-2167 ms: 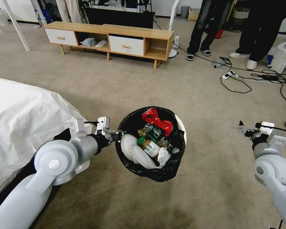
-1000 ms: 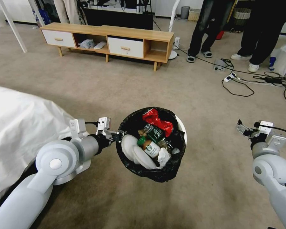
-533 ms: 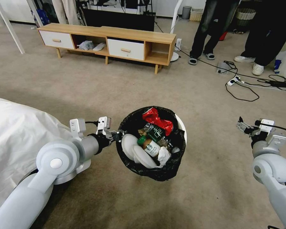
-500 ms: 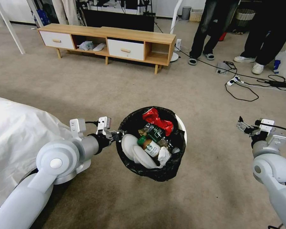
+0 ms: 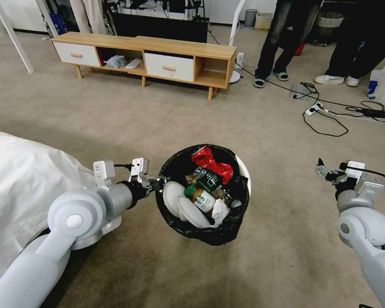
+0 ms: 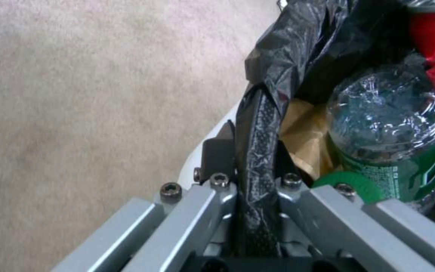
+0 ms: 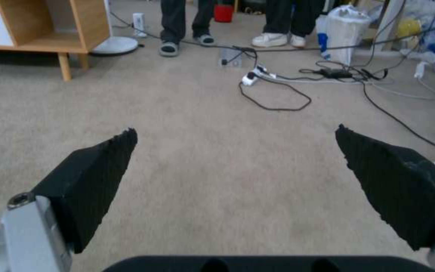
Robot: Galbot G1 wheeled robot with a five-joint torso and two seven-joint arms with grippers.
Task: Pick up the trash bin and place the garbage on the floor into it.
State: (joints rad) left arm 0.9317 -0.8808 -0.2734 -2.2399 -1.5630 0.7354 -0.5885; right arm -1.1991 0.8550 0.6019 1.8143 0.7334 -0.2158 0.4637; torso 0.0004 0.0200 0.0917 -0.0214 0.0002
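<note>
Left gripper (image 5: 157, 183) clamped on the near-left rim of the trash bin (image 5: 242, 167), fingers (image 6: 217, 155) pinching the black liner and the white wall between them, one inside and one outside. Bin held up off the floor (image 5: 167, 124), mouth tilted toward the head camera, just beside the white-sheeted bed (image 5: 25, 188). Inside, garbage packed close: crushed red can (image 5: 211, 161) at the far side, clear bottle with green label (image 6: 386, 124) against brown paper (image 6: 303, 136), brown-drink bottle (image 5: 197, 196) in the middle, white discs (image 5: 179, 203) at the left wall, crumpled tissue (image 5: 220, 210) near the front. Right gripper (image 5: 325, 171) hovering well apart to the right over bare carpet, fingers (image 7: 96, 177) spread wide and holding nothing.
</note>
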